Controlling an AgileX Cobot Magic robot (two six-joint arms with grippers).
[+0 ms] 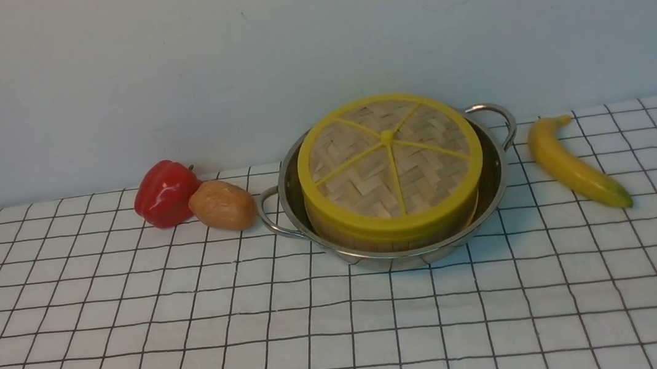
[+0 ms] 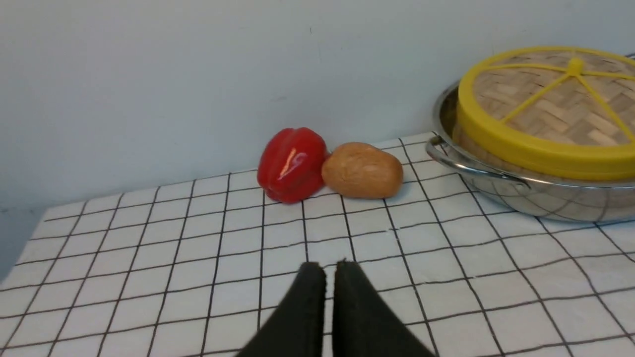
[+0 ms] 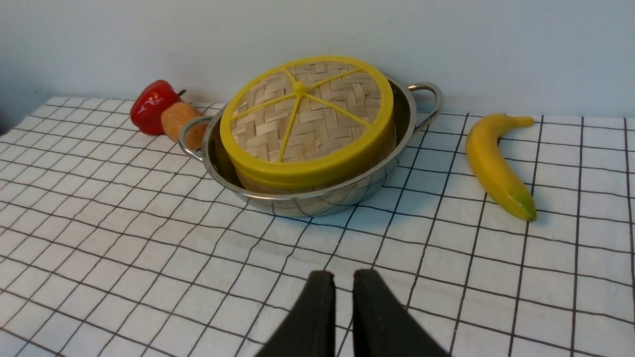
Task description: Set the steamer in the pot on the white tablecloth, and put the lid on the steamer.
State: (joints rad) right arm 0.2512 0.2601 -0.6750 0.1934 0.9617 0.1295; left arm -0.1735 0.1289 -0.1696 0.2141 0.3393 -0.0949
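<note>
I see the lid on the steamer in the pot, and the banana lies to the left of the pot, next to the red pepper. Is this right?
Not quite. In the front view the banana lies to the right of the pot, alone. The lid does sit on the steamer, and the red pepper is on the left.

One pot (image 1: 492, 184), steamer (image 1: 397, 240), lid (image 1: 389, 162), pepper (image 1: 164, 194), banana (image 1: 573, 164), perhaps potato (image 1: 222, 205).

A woven-bamboo lid with yellow rim (image 1: 389, 162) capped the bamboo steamer (image 1: 393, 236) inside the shiny steel pot (image 1: 491, 175) on the white gridded tablecloth (image 1: 196, 323).
</note>
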